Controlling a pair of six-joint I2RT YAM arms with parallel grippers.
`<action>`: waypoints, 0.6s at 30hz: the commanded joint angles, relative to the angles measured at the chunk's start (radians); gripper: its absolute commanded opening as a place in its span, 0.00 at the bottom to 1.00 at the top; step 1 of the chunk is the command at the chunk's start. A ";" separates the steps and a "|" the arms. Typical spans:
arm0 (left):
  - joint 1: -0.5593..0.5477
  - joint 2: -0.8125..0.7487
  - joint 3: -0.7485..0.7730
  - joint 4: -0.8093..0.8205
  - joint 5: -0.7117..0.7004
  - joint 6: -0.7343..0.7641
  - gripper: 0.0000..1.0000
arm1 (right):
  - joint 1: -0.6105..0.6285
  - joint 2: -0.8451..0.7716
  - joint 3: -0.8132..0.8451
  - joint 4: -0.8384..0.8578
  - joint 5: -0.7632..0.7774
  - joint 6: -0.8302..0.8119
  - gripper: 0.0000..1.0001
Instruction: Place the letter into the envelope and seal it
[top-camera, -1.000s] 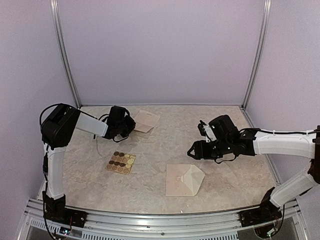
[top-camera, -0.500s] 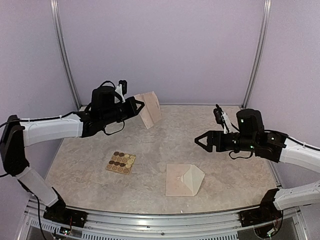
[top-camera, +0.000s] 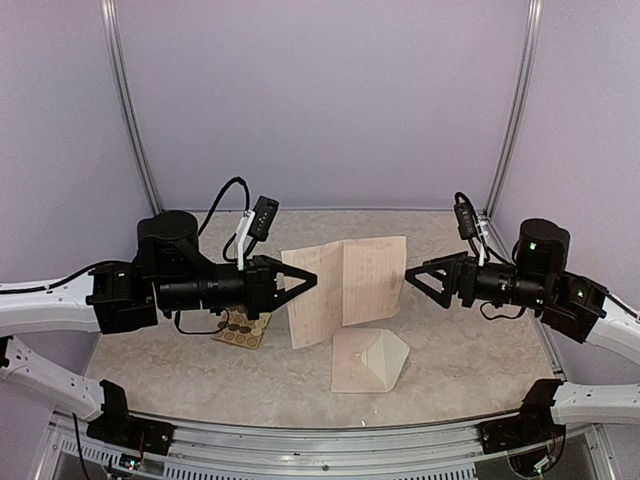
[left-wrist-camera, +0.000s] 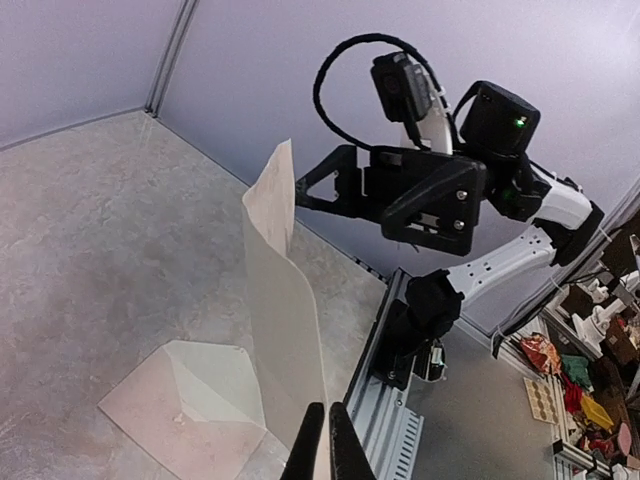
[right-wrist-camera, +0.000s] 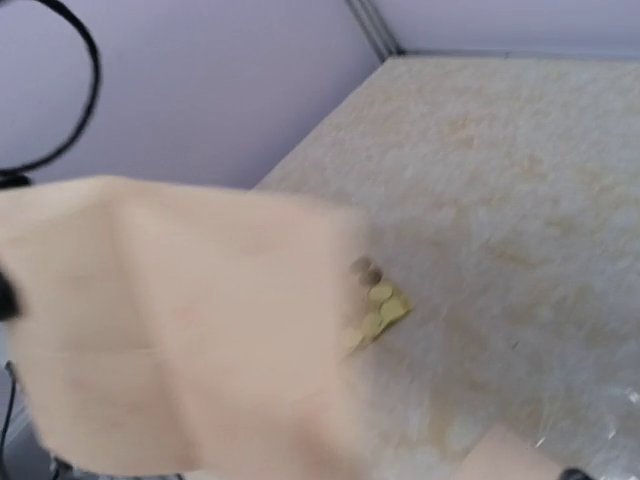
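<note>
1. Two fingers of the left jaws are shut tight on the left edge of the pale pinkish-beige folded paper letter (top-camera: 345, 283). They hold it standing up in the air over the middle of the speckled beige tabletop (top-camera: 460, 360).
2. The right jaws are spread wide apart and hold nothing. They point at the letter's right edge from very near. I cannot tell if they touch it.
3. A moment ago the letter was low at the back of the tabletop, just left of the middle, and the right jaws were lower and less open. Now the letter has come up to the middle, and the right jaws have opened wide and moved up.
4. I think the two arms are about to share the letter, so it can be aimed at the envelope. No part of it is inside yet, and no sealing has begun.
5. The pale pinkish-beige paper envelope with a pointed flap (top-camera: 368, 362) lies flat on the tabletop just under the letter. Its flap looks open.
6. The yellowish sheet of round brown and gold stickers (top-camera: 240, 333) lies partly hidden behind the left jaws.
7. The left wrist view shows the letter (left-wrist-camera: 275, 290) edge-on, with a bend in it and the pinch on it. The top view does not show that clearly.
8. The right wrist view is blurry. The letter fills its left side, and its own jaws barely show.
</note>
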 joint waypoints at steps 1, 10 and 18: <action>-0.064 -0.059 -0.008 -0.005 -0.016 0.008 0.00 | -0.007 0.004 -0.035 0.040 -0.129 0.002 0.99; -0.100 -0.086 -0.011 -0.001 -0.019 0.004 0.00 | 0.008 0.025 -0.079 0.270 -0.417 0.072 0.83; -0.110 -0.065 -0.014 0.033 -0.021 -0.009 0.00 | 0.048 0.067 -0.059 0.275 -0.405 0.063 0.41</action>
